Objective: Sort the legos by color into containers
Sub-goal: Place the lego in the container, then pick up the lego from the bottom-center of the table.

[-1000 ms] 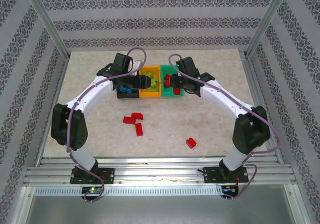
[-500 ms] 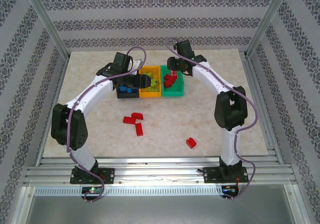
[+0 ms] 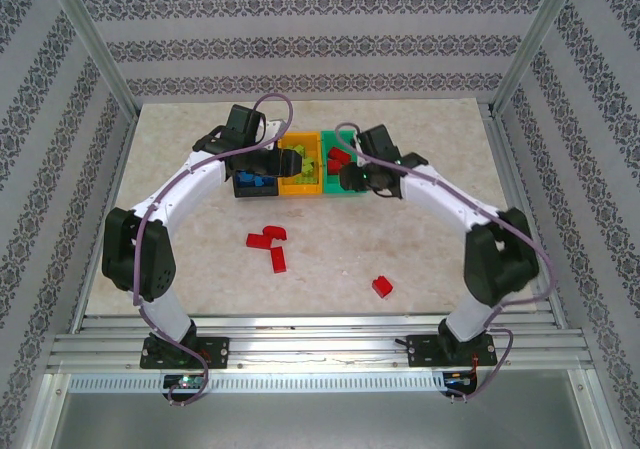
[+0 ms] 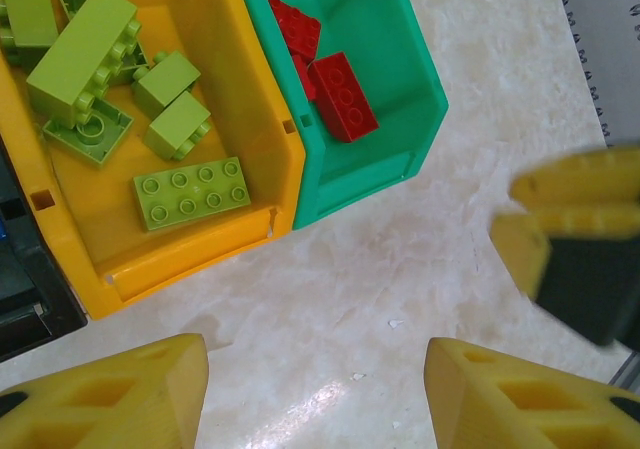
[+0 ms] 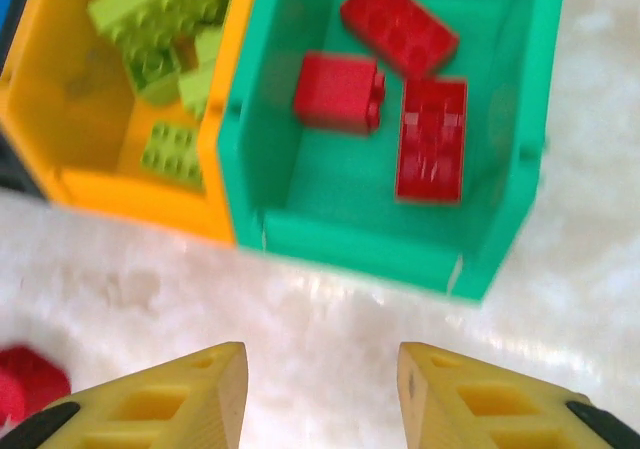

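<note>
Three containers stand in a row: black [image 3: 252, 191], orange-yellow [image 3: 297, 191], green [image 3: 335, 193]. Blue legos [image 3: 250, 179] lie in the black one. Lime legos [image 4: 82, 39] fill the orange-yellow bin [image 4: 200, 244]. Three red legos [image 5: 338, 91] lie in the green bin [image 5: 370, 249]. Loose red legos [image 3: 265, 237] rest on the table, with another [image 3: 381, 287] nearer the front. My left gripper [image 4: 315, 369] hangs open and empty over bare table by the bins. My right gripper [image 5: 320, 389] is open and empty just in front of the green bin.
The two grippers [image 3: 268, 167] [image 3: 350, 177] hover close together; the right one's yellow fingers [image 4: 575, 219] show in the left wrist view. A red brick [image 5: 25, 384] lies at the lower left of the right wrist view. Patterned walls and metal posts ring the table.
The right arm moved over the green bin, its jaws opened, and it drew back to the bin's near side. The left arm has not moved.
</note>
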